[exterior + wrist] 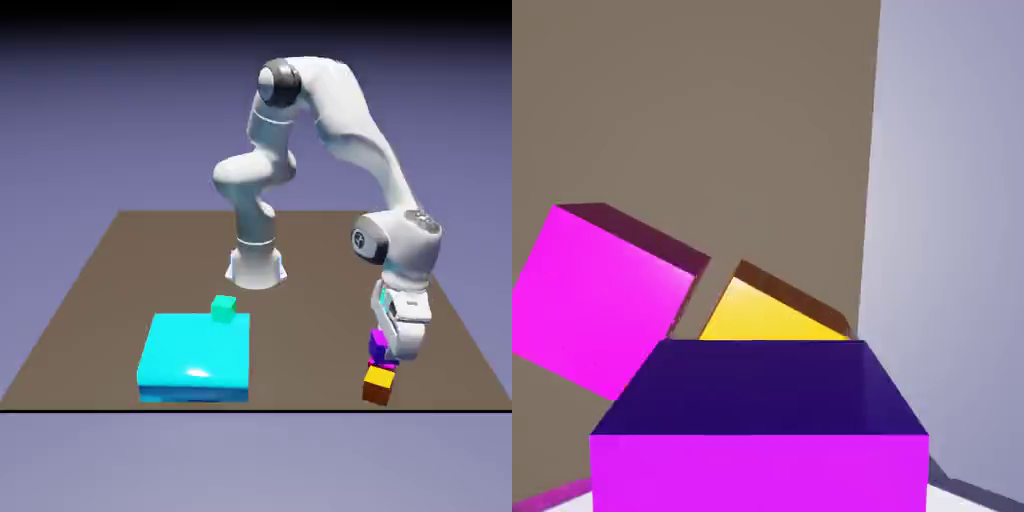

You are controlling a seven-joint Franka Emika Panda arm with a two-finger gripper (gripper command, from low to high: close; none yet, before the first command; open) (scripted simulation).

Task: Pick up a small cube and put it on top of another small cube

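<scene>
The end effector [391, 350] points down at the exterior view's right, above the worktop [310, 340]. Its fingers grip a purple cube [759, 430].

Item one: upper small cube [759, 472], dark purple sides, magenta top face. It is sitting in the gripper [393, 345], looming large at the bottom edge of the hand view, its far side showing deep indigo and its edges running square to that view. In the exterior view it is showing violet, beneath the hand.

Item two: lower small cube [604, 300], same colouring, bright magenta top face, darker side. It is resting on the surface, lying turned at an angle to item one and offset from it in the hand view. In the exterior view it is showing only slivers of magenta.
</scene>
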